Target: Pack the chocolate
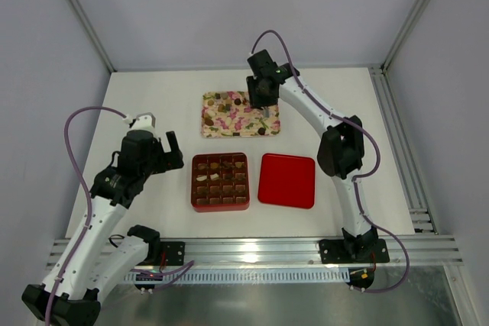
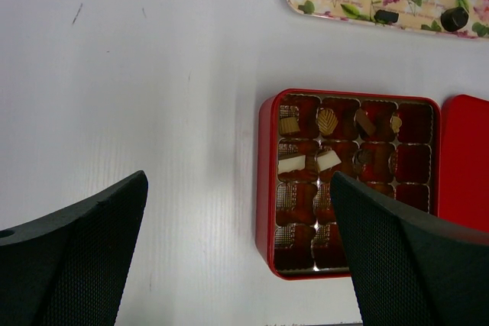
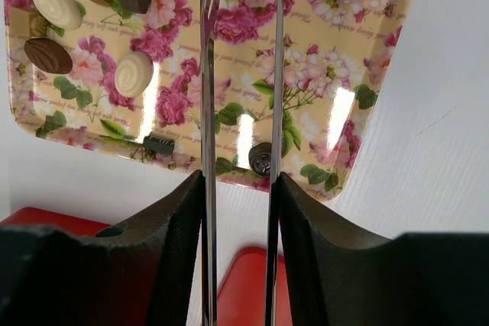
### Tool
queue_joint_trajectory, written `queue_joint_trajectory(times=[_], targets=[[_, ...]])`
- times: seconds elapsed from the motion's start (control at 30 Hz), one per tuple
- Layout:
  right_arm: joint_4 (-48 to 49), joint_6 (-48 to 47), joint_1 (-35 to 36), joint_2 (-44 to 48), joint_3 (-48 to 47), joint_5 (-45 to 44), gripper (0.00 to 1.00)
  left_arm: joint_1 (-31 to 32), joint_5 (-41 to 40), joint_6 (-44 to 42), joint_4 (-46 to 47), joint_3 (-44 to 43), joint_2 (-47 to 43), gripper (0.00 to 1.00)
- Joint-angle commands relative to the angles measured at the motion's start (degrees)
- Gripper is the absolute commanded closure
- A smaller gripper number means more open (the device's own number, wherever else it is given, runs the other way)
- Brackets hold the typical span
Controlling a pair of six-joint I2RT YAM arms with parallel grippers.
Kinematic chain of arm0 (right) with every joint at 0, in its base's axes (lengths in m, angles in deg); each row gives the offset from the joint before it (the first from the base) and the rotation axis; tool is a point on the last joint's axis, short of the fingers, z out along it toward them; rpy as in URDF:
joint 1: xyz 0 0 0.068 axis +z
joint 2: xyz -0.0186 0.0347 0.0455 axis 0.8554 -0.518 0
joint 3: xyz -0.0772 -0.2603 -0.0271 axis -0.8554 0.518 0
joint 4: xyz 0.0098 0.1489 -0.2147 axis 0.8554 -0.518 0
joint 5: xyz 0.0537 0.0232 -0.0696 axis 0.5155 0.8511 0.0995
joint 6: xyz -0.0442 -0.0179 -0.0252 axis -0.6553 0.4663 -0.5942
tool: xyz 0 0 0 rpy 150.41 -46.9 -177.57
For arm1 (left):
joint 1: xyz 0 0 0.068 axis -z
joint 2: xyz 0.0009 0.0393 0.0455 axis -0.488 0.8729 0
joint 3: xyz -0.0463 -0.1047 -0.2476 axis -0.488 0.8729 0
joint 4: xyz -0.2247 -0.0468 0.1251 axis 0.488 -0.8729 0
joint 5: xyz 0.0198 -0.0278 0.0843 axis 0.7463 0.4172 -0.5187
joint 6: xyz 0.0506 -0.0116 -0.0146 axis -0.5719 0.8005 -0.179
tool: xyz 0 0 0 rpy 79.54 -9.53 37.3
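Several chocolate pieces (image 3: 55,5) lie on a floral tray (image 3: 306,112), mostly at its far left; a dark round one (image 3: 260,156) sits at the near edge. My right gripper (image 3: 238,177) hovers over this tray (image 1: 229,124), shut on a pair of metal tongs (image 3: 208,74) whose two blades stand apart with nothing between them. The red box (image 2: 265,181) holds a few chocolates (image 2: 327,120) in the upper cells of its brown insert. My left gripper (image 2: 238,181) hangs open above the table, left of the box (image 1: 193,185).
The red lid (image 1: 287,180) lies flat right of the box. White walls and metal frame posts close in the table. A metal rail runs along the near edge by the arm bases.
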Motion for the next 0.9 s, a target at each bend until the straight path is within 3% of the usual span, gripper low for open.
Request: queue_joint_trajectory(times=[0.0, 0.87], targets=[[2.9, 0.6, 0.2, 1.7, -0.8, 0.7, 0.56, -0.1, -0.4, 0.2, 1.4, -0.2, 0.0, 0.00], [2.4, 1.1, 0.2, -1.9, -0.5, 2.0, 0.61, -0.1, -0.6, 0.2, 1.3, -0.3, 0.3, 0.00]])
